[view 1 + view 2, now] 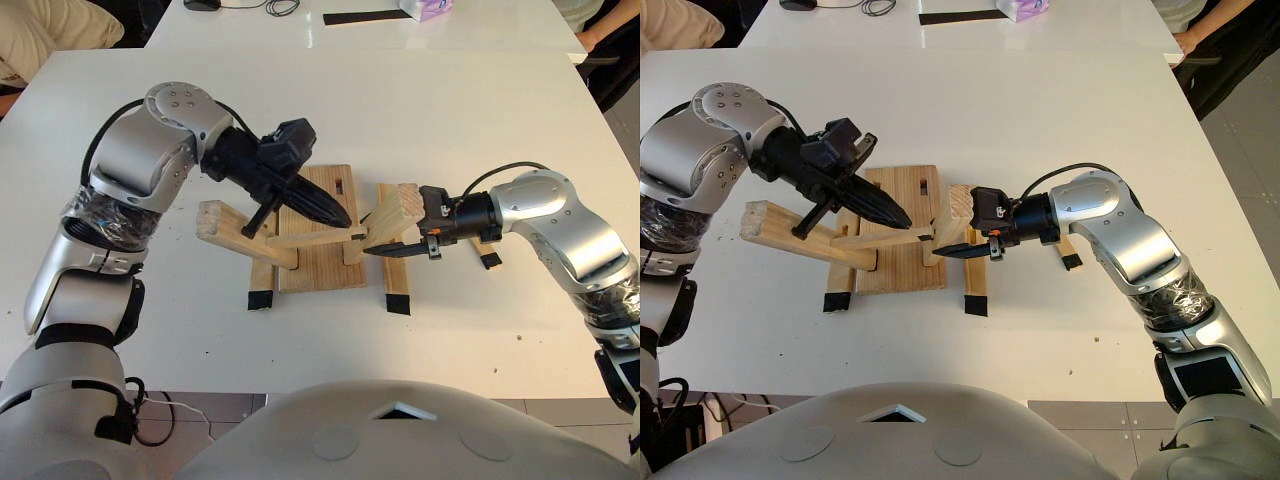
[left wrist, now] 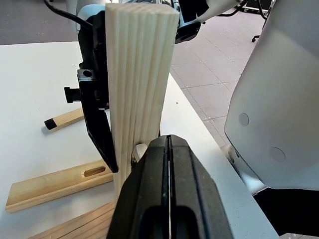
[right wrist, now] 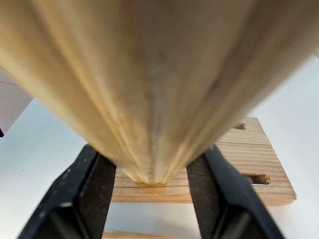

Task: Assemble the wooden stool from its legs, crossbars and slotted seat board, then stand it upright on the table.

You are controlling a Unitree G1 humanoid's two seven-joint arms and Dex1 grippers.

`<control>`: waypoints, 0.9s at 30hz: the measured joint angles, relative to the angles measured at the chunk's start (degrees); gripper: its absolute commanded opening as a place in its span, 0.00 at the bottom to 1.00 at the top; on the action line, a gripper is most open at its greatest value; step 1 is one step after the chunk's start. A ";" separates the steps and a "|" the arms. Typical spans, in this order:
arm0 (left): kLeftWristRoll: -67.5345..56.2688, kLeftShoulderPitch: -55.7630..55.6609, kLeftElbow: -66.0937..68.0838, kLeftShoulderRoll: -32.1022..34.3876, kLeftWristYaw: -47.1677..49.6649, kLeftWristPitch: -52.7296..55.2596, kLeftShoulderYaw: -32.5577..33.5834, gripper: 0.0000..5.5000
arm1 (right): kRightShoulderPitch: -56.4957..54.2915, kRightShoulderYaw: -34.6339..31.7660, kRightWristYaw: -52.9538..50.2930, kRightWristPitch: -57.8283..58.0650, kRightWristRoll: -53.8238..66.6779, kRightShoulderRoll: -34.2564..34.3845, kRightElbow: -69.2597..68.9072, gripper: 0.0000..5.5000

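Two thick legs and one thin crossbar (image 1: 305,238) sit over the seat board (image 1: 320,270), which lies flat, slots up, in the middle of the white surface (image 1: 480,120). The step in hand looks to be seating the crossbar's free end in the right leg (image 1: 400,205). It would go best with that leg kept square to the bar and pushed straight along it, with no twist, so the end neither jams nor pulls out of the left leg (image 1: 225,222). The right tool (image 1: 385,238) is clamped across the right leg, a finger on each side, holding it up on end. The left tool (image 1: 338,214) is closed tight, its tip at the crossbar near the joint; I cannot tell whether it pinches the bar. All the wood is pale, bare and straight-grained. Flat strips (image 1: 397,290) with black ends lie beside the board, and a short black-tipped stick (image 2: 67,118) lies near the right arm.
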 measured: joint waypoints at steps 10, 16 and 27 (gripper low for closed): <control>6.59 4.52 1.35 -1.70 0.51 -4.73 -1.75 0.00 | 0.45 0.05 -0.28 -0.01 -0.22 0.10 -0.39 0.37; 7.65 6.32 2.35 -1.97 0.72 -9.58 -2.52 0.00 | 0.14 0.57 -0.50 -0.02 -0.46 0.30 -0.10 0.37; -4.06 -1.50 5.06 -12.39 15.51 5.47 12.79 0.00 | -0.29 0.78 -0.34 -0.45 -0.43 0.31 0.06 0.37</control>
